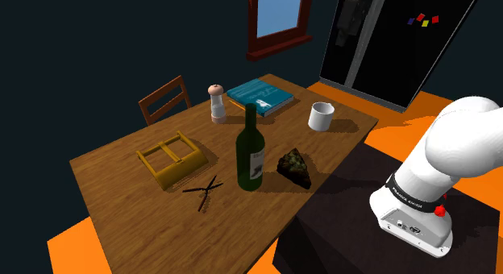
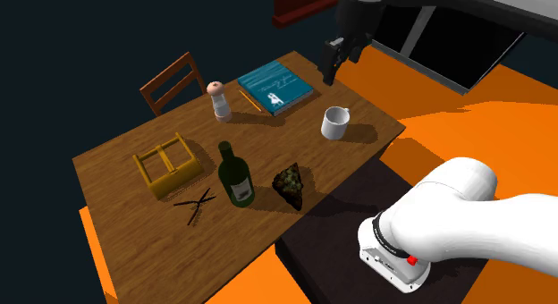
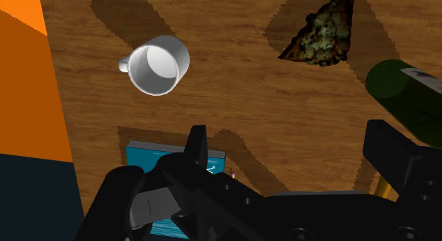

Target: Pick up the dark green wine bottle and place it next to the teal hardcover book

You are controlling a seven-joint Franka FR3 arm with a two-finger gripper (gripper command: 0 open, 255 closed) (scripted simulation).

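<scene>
The dark green wine bottle [image 1: 250, 155] [image 2: 236, 179] stands upright near the middle of the wooden table [image 1: 121, 163], and its body [image 3: 409, 98] shows beside my right finger in the wrist view. At the table's far end lies the teal hardcover book [image 1: 259, 95] [image 2: 274, 86] [image 3: 152, 156], flat. My gripper [image 2: 329, 72] [image 1: 343, 39] [image 3: 297, 158] hangs open and empty high above the table, over the space between the book and the white mug [image 2: 334, 122], well away from the bottle.
The white mug [image 1: 322, 116] [image 3: 157, 64] and a dark cake slice [image 1: 295, 168] [image 3: 322, 34] sit near the bottle. A pepper mill [image 1: 216, 103] stands beside the book. A yellow frame tray [image 1: 171, 159], scissors [image 1: 203, 189] and a chair [image 1: 165, 99] are toward the shoulder view's left.
</scene>
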